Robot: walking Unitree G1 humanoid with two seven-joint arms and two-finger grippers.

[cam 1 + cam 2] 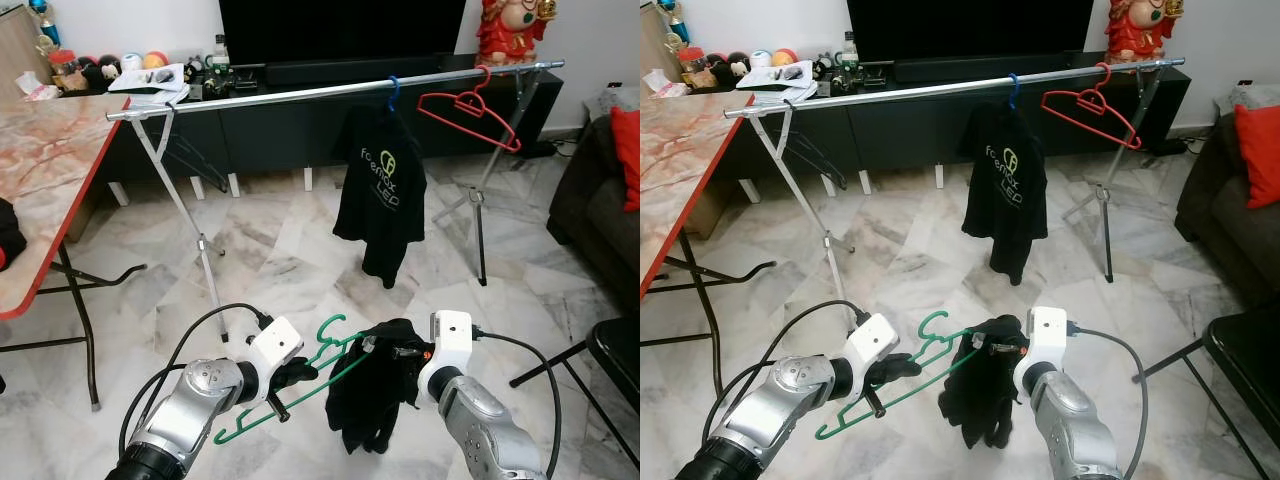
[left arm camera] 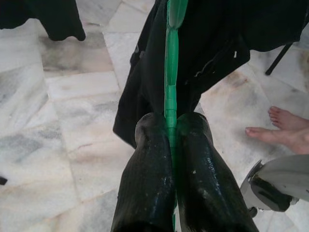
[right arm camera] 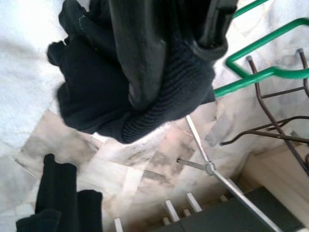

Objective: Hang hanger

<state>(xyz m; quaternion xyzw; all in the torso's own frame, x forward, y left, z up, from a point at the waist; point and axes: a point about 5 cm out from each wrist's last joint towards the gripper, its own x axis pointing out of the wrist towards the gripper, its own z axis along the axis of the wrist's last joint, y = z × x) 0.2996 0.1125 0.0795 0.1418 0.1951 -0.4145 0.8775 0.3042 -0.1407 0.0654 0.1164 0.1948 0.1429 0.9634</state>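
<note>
Low in front of the robot, the left gripper pinches the green hanger tight between its fingers. The right gripper clamps the black garment draped on that hanger. Beyond them, the clothes rail carries a black T-shirt and a red hanger.
</note>
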